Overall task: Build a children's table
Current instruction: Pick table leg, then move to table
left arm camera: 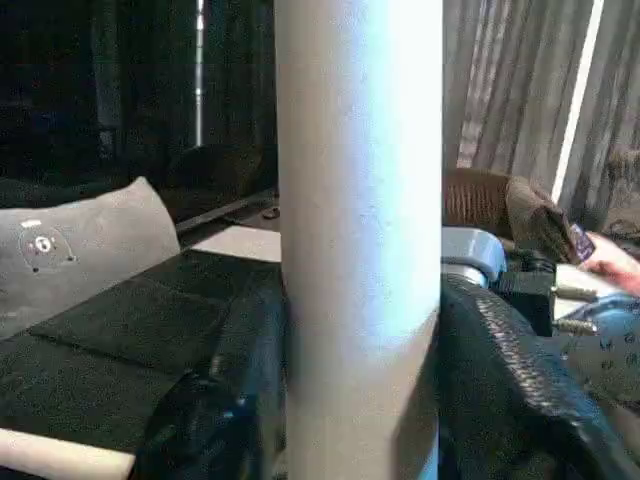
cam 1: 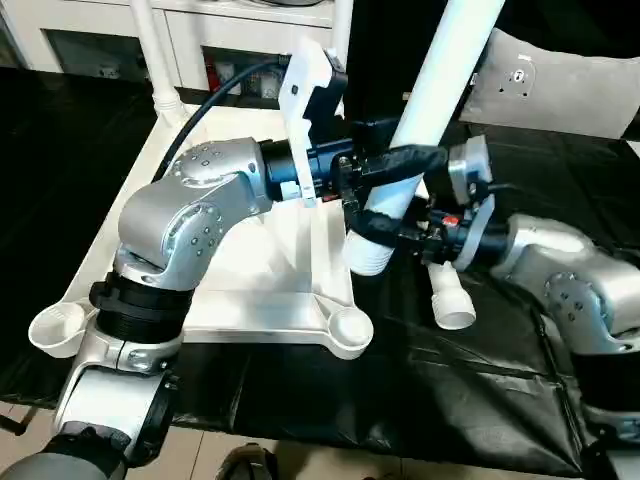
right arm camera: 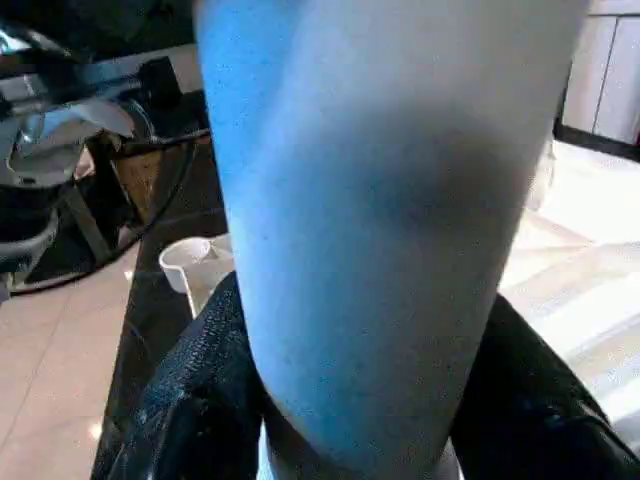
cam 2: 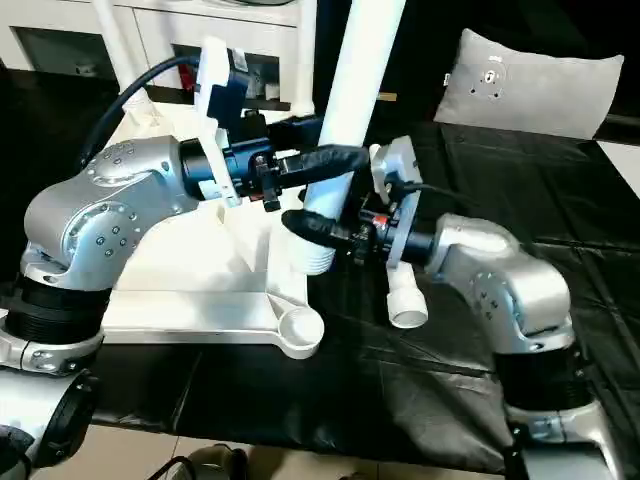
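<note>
The white plastic table top (cam 1: 290,300) lies upside down on a black sheet (cam 1: 480,400), ribbed underside up, with round cup-like sockets at its corners. Just beside its near right corner socket (cam 1: 350,325), a long smooth tapered white leg (cam 1: 425,95) stands tilted, its ridged end (cam 1: 368,252) lowest and held off the sheet. The left gripper (cam 1: 385,165) clamps this leg higher up; the right gripper (cam 1: 385,232) clasps it just above the ridged end. A second leg (cam 1: 452,300) lies on the sheet beside that socket.

Smooth white plastic leg (cam 1: 432,95) and tabletop (cam 1: 290,290), glossy black sheet (cam 1: 470,390), brushed silver metal forearms (cam 1: 190,215).
</note>
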